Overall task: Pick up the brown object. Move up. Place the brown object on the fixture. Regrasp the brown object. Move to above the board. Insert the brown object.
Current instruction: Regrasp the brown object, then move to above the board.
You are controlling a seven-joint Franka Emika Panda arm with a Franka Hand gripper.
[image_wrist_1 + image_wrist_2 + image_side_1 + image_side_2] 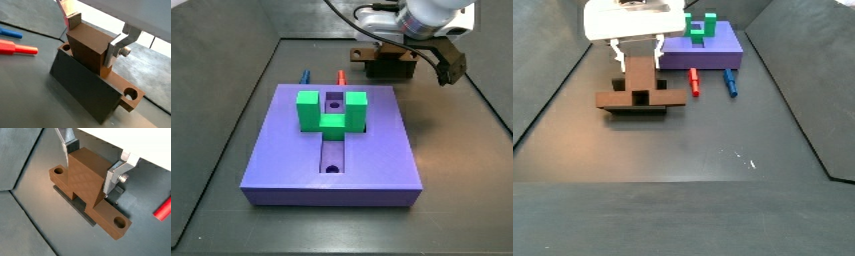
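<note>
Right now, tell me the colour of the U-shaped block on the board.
Bright green U-shaped block, clearest in a side view.

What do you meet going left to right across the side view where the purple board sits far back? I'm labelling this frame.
The brown object on the fixture, with the gripper above it, fingers on either side of its raised part → red peg → blue peg.

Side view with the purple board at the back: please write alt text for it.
The robot's gripper straddles the raised stem of a brown T-shaped bar resting on the dark fixture. Behind lie red and blue pegs and the purple slab board carrying a green block.
</note>
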